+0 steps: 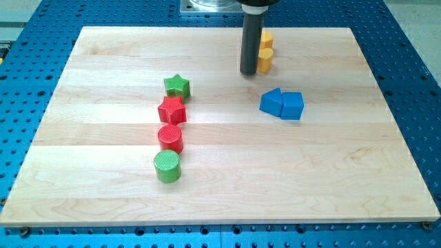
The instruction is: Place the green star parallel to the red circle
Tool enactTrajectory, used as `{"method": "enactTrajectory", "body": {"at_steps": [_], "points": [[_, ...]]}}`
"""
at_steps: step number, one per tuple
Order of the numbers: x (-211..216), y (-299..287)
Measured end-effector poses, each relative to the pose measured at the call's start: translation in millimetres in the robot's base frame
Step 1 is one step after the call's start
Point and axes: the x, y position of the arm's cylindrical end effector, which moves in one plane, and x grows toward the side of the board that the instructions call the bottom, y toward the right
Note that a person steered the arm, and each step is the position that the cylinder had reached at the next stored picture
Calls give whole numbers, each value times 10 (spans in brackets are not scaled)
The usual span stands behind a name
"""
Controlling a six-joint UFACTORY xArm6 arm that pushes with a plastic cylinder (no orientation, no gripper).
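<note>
No claw here; my tip (248,73) sits well right of the green star (177,85). Approach from above, nudging it gently beside the red circle (170,137).

No legible text or signs

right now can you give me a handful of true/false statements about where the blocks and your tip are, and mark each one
1. My tip is beside the yellow blocks, on their left in the view. True.
2. The green star lies right of the red circle in the view. False: it sits above it, towards the view's top, with the red star between them.
3. The green circle is the lowest block of the column in the view. True.
4. The two blue blocks are far apart. False: they sit side by side, touching.
5. My tip is touching the green star. False: it is well off to the star's right in the view.
</note>
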Motion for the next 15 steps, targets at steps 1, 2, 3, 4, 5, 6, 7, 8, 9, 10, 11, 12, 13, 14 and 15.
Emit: {"method": "enactTrajectory", "body": {"at_steps": [1,2,3,4,5,6,7,8,9,10,11,12,13,14,15], "points": [[199,39],[203,343],[-96,568],[-30,569],[315,47],[505,-679],[425,-794],[590,-1367],[695,-1978],[695,-2172],[505,-1727],[893,-1527],[1022,-1840],[1113,-2419],[1524,-2459]]}}
